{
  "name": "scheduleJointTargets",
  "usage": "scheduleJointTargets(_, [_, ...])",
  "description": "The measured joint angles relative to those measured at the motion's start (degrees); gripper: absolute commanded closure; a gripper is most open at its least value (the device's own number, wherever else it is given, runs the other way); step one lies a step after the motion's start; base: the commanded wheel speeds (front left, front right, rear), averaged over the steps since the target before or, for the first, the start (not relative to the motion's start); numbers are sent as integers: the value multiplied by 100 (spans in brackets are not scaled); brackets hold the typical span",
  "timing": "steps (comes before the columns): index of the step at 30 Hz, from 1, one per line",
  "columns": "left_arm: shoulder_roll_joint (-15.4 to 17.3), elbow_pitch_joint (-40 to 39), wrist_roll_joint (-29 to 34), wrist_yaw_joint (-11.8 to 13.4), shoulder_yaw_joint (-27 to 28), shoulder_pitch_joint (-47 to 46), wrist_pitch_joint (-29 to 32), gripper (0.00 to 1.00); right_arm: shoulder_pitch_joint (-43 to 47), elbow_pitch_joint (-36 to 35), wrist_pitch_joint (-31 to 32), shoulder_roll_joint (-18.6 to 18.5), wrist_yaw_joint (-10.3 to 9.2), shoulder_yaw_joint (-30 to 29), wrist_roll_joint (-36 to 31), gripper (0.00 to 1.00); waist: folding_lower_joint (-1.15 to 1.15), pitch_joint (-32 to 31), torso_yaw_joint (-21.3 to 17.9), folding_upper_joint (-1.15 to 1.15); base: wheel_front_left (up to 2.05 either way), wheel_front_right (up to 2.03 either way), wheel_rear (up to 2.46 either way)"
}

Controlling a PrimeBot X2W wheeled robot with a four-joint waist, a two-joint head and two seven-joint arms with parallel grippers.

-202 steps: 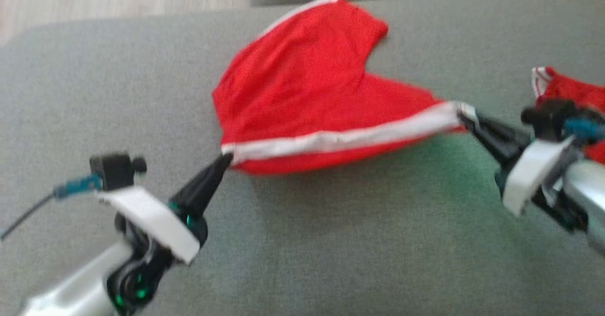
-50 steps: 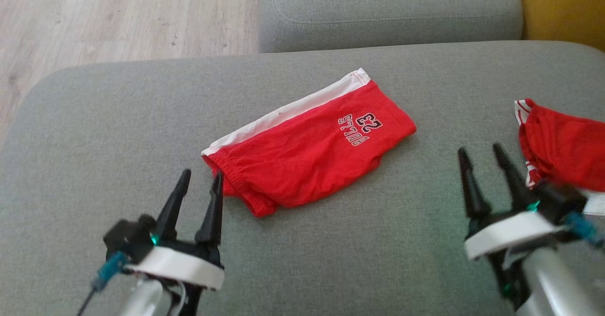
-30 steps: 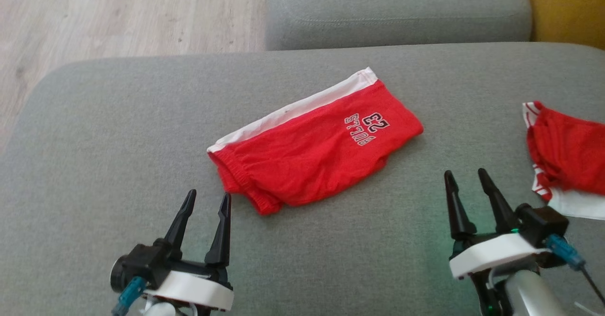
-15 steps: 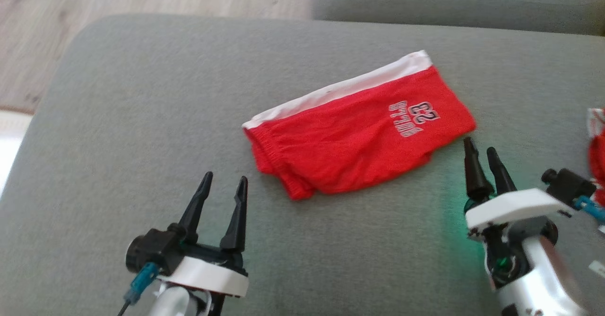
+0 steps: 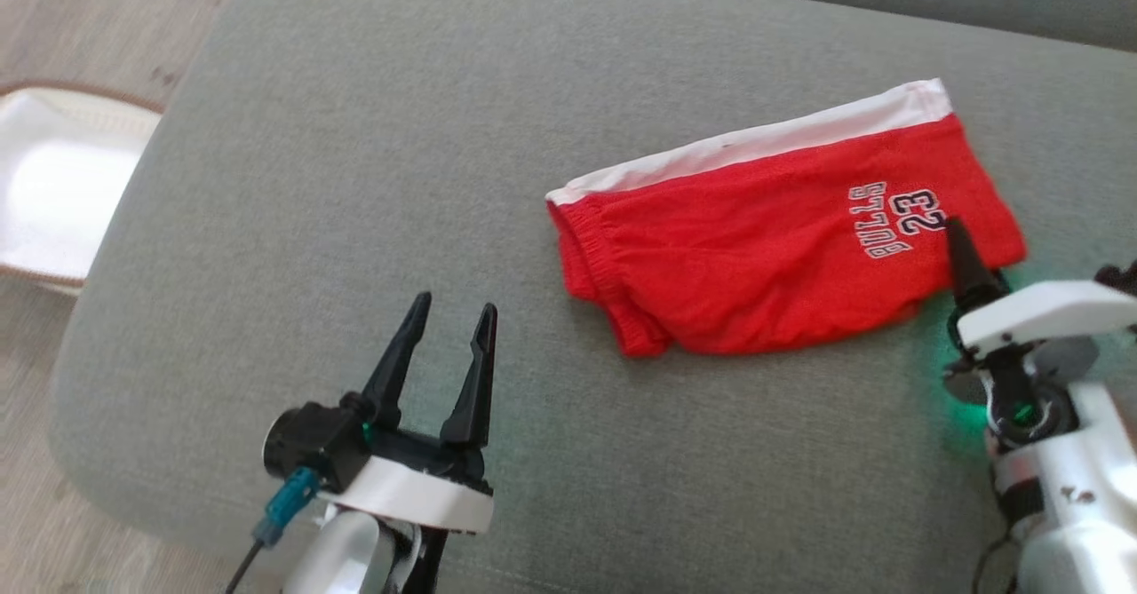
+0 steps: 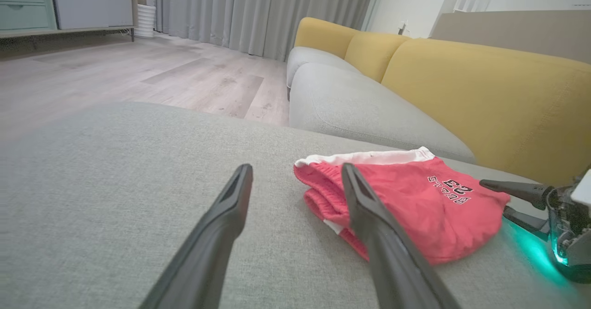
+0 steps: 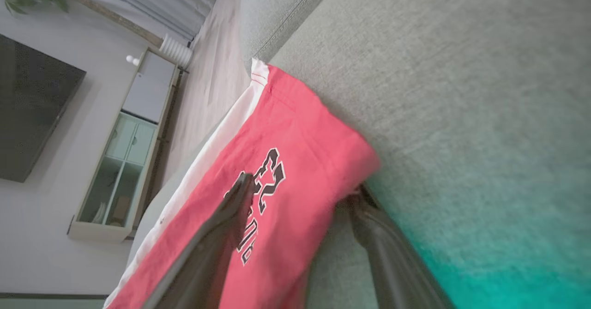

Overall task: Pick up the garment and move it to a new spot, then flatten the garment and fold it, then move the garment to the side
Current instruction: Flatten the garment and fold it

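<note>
The right gripper has moved in from the near right and now straddles the right end of the red shorts. One dark finger lies over the printed lettering and the other sits at the fabric's edge, seemingly just under it. Its jaws are almost fully spread and have not closed on the cloth. A moment ago that gripper stood clear of the shorts, so I take this as the start of the last step, carrying the folded garment off to the side. The folding itself looks done. The robot's head has also swung left, which brings a white object on the wooden floor into sight past the cushion's left edge. The shorts themselves have not shifted. The left gripper waits near the front of the grey sofa cushion, wide open and empty, well apart from the shorts' left end. The shorts lie right of the cushion's middle, folded into a fairly flat slanted oblong. A white band runs along the far edge, the gathered elastic waist is bunched at the left end, and "BULLS 23" is printed near the right end. The near edge is a little uneven, with some rumpling at the waist.
</note>
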Motion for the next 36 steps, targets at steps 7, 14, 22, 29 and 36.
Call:
scheduleJointTargets(7, [-62,-216,-82,0,-16,-57,0,0,-396,266,278,-207,0,-93,-257,0,0,198,310,0,0,0,0])
scheduleJointTargets(14, [-81,-336,-110,0,-40,-147,0,0,-798,546,428,-328,0,-167,-650,0,0,351,544,0,0,0,0])
scheduleJointTargets(22, [-89,-364,-110,0,-52,-147,0,0,-1126,825,447,-302,2,-213,-1118,100,2,389,543,0,0,0,0])
scheduleJointTargets(29, [-92,-348,-104,0,-40,-147,0,0,-1088,795,198,-123,2,-247,-1193,100,2,305,397,0,0,0,0])
scheduleJointTargets(36, [-93,-296,-91,0,-16,-132,0,0,-646,430,-323,111,3,-238,-1133,100,1,125,187,0,0,0,0])
